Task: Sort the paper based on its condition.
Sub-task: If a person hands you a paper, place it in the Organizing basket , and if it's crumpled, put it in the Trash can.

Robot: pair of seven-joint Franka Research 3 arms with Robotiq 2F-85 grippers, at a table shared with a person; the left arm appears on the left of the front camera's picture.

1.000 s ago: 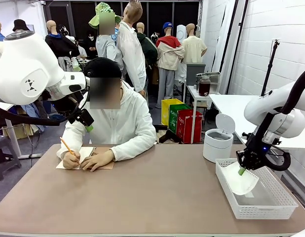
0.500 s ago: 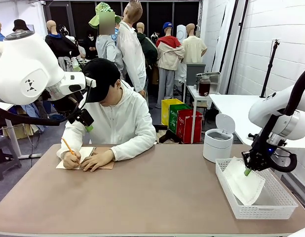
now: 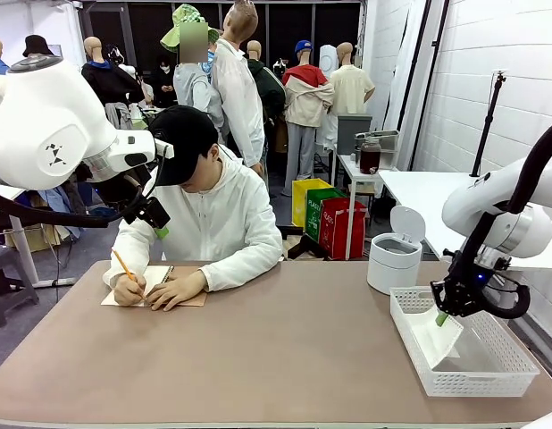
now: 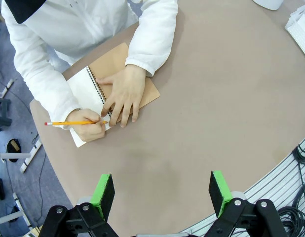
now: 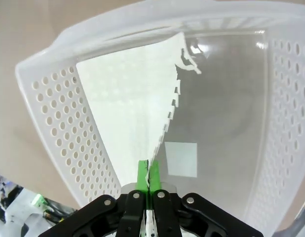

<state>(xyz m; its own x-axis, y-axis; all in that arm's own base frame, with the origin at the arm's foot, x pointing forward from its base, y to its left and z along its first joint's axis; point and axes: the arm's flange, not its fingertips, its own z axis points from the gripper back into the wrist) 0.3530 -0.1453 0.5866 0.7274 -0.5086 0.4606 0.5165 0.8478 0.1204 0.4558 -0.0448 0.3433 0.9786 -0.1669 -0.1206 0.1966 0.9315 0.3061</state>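
On my left side, my left gripper [image 4: 161,193] is hanging high above the table [image 3: 258,357], jaws spread wide with nothing between them. It is looking down at the person's hand [image 4: 122,96], which is pressing flat on the spiral notebook [image 4: 88,86] while the other hand is writing with a yellow pencil [image 4: 73,123]. That arm is taking no part in this step, I judge, and is best left well apart from the writer.

Further right, past the round white bin [image 3: 394,261], the white mesh basket [image 3: 490,380] is standing at the table's right end. Here my right gripper [image 5: 148,174] is doing the work: its jaws are pressed together, pinching the paper [image 5: 128,113] by one edge.

I am judging the step to be setting this sheet down into the basket. To do it well, I am planning to sink lower until the sheet is lying well under the rim. Only then should the jaws part, and the lift should go straight up so the pads are not dragging the sheet up with them. The ragged, torn-looking edge could catch on the mesh holes.

The sheet is running away from my jaws down into the basket, leaning along one perforated wall. From the front this looks like the side nearer the table's middle. Its jagged edge is facing the basket's open floor, where a small white label [image 5: 181,159] is lying near the sheet's lower end.
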